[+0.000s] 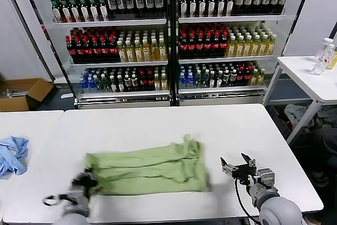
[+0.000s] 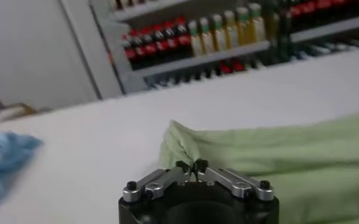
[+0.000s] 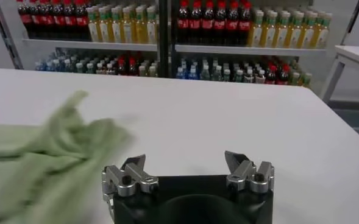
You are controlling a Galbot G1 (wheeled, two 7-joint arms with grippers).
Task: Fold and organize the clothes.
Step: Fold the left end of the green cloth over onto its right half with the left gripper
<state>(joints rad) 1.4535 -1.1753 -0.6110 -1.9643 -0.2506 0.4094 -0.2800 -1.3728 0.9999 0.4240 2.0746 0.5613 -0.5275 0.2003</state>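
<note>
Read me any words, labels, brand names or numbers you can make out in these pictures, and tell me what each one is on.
None can be read.
Bottles on the cooler shelves: labels too small and blurred.
Water bottle on the side table: label unreadable.
Green T-shirt: no print showing.
Cardboard box: no readable marking.
Left gripper and right gripper: no markings.

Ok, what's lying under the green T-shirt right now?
The T-shirt lies bunched on the white table. Only tabletop shows around it; anything beneath the fabric is covered.

Head overview; low wrist close-ups
</note>
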